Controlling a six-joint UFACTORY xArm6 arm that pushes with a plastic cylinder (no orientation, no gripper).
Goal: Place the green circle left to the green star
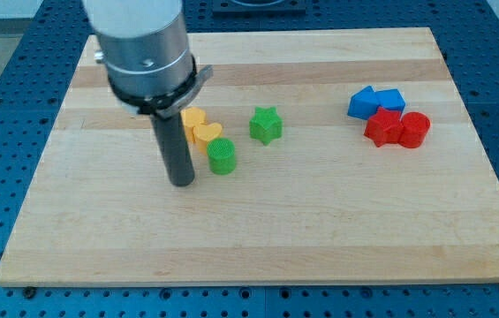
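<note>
Left of centre, my tip (183,182), a bare rod with no jaws to open or close, stands just left of the green circle (222,155), which lies lower left of the green star (266,124), apparently late in positioning; only a slight nudge up and to the right seems needed.

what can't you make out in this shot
- Yellow blocks, camera view: the rod hides their left part, so the shapes are unclear.
- Arm above the rod: cut off by the view's top.
- Blue blocks and red blocks: huddled together, so exact shapes are uncertain.
</note>
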